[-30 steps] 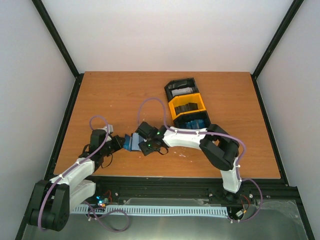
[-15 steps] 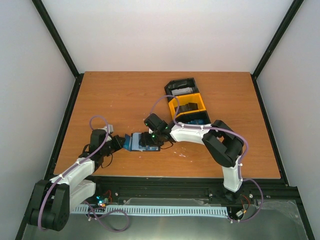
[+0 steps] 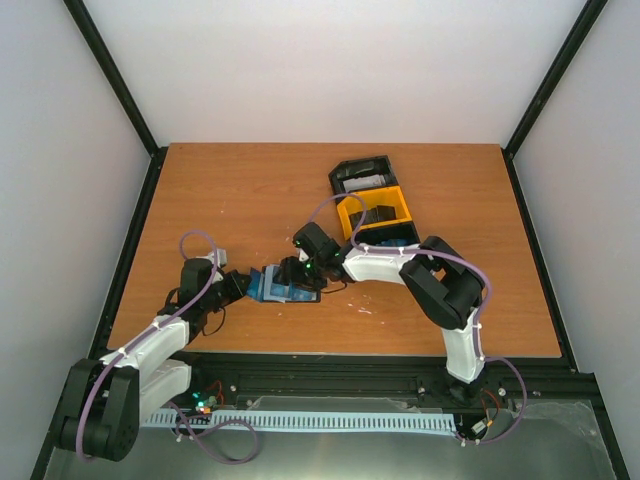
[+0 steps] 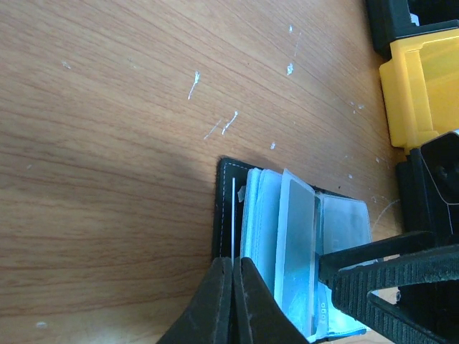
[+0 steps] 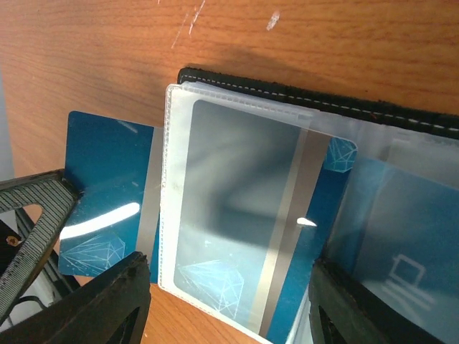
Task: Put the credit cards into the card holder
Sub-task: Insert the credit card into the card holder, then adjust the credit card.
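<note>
Right claw [image 3: 292,275] at card holder [image 3: 275,291] (closer)

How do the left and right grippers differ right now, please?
The left gripper has shut jaws; the right gripper, open ones. The left gripper pinches a blue credit card; the right gripper holds nothing, straddling a blue credit card partly inside a clear sleeve. Both are at the holder.
</note>
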Controlling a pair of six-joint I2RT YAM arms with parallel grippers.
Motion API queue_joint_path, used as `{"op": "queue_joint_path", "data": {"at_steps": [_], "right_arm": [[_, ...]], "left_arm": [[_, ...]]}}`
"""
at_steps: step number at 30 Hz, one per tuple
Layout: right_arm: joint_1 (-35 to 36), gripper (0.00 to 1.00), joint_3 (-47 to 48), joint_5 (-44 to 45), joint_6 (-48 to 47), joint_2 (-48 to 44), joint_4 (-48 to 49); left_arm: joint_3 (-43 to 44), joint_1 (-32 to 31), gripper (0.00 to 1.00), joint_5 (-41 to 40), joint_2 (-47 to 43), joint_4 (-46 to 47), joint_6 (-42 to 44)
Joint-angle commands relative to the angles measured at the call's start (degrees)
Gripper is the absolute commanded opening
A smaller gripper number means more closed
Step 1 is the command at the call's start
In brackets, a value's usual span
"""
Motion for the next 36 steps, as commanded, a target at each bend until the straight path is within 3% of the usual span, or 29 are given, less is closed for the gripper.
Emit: {"op": "queue_joint_path", "data": {"at_steps": [1,8,13,24,32,36], "right_arm": [[-0.7,0.6,-0.7,-2.1,1.3,2.5,1.5],[-1.0,0.6,-1.8,-5.2,0.4,1.4,7.0],[-1.9,0.59,-2.7,-1.2,-1.6,-1.8,5.1],[-6.9,0.67,-7.3,0.7,-8.1,-20.5,6.8],[-9.8,0.77,-2.5,-8.2,-10.3,-27.9,6.7],[-12.0,0.78,-2.2,-10.7,-1.0,-29.2,12.9]], "left_arm": [[1.4,0.2,0.01,1.4,0.6,-0.2,1.1],[1.6,0.2,0.01,0.8,0.1,-0.5,1.1],[2.5,0.2,0.01,-1.0,-1.2,-1.9,1.3],[9.4,0.2,0.01,-6.5,-9.3,-6.2,1.5],[20.1,0.2,0.01,12.5,-9.5,8.6,-2.6],[25.3,0.2,0.01,17.4,-6.6,17.2,-8.4]]}}
